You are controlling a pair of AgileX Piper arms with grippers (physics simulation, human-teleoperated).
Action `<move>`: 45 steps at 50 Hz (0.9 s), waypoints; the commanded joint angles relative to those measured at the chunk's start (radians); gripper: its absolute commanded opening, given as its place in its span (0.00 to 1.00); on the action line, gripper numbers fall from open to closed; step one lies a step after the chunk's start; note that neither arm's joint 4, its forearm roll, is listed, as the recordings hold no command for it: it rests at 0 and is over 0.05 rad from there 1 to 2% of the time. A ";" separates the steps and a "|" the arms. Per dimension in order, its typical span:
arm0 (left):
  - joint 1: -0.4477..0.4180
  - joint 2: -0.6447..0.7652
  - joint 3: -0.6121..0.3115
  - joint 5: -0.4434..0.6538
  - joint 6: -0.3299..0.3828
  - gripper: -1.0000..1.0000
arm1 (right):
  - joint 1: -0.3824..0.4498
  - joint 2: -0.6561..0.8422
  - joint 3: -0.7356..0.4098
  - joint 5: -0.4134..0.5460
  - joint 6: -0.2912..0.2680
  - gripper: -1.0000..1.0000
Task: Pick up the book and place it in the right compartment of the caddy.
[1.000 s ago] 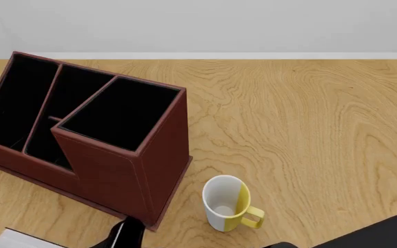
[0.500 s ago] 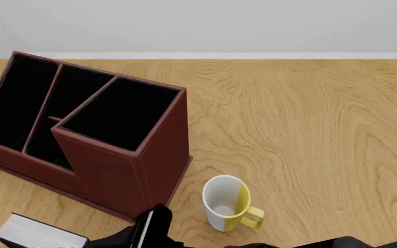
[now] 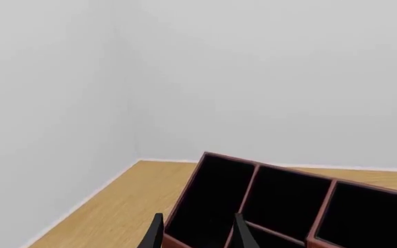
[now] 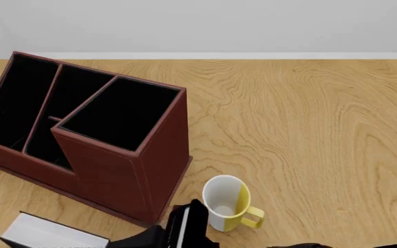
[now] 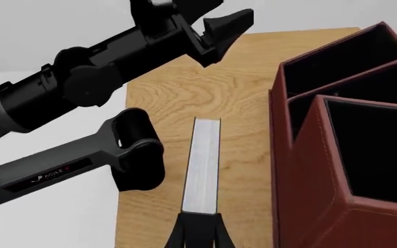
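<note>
Right wrist view: right gripper (image 5: 200, 231) clamps the book (image 5: 202, 165) by one end, beside the caddy (image 5: 336, 155). Judged stiff, heavy, likely to droop. Left gripper (image 3: 197, 230) open.

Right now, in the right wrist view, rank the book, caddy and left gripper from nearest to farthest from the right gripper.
1. The book: held at its near end by the right gripper.
2. The caddy: alongside the book, not touching it.
3. The left gripper: raised in the air, past the book's far end.
</note>
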 commanded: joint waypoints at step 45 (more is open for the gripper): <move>-0.004 0.000 0.076 -0.037 -0.033 1.00 | -0.085 -0.496 -0.165 0.549 -0.084 0.00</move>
